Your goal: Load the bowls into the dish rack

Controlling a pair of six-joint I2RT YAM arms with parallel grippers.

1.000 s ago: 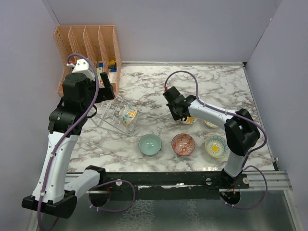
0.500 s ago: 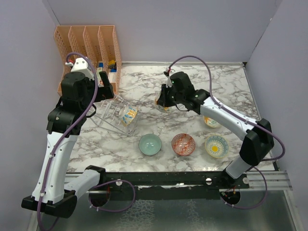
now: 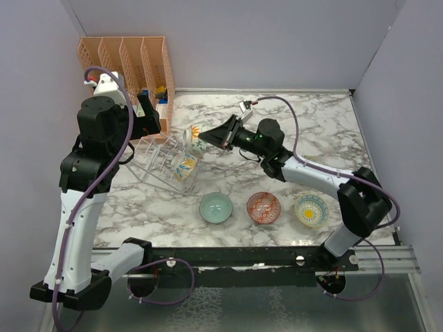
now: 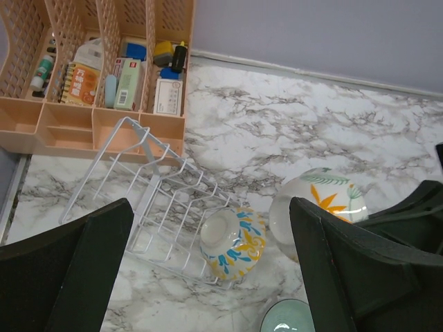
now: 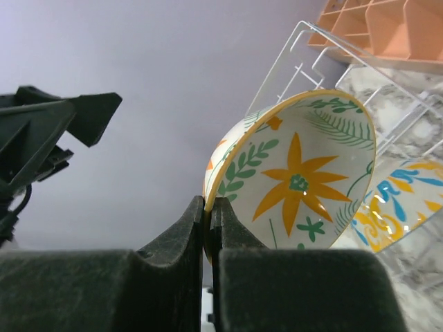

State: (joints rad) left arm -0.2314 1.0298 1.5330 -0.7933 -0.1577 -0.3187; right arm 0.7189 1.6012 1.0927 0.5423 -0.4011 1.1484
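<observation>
Showing no text, number or brand clear enough to read in any view. Carrying perhaps printed lettering on the small packs (image 4: pixel 128 83) standing in the orange organizer (image 4: pixel 69 128) at the upper left of the left wrist view, yet appearing too small and blurred there for making out a single word.

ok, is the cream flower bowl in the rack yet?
Out. The cream bowl hangs tipped on edge beside the dish rack, rim pinched by the right gripper.
</observation>
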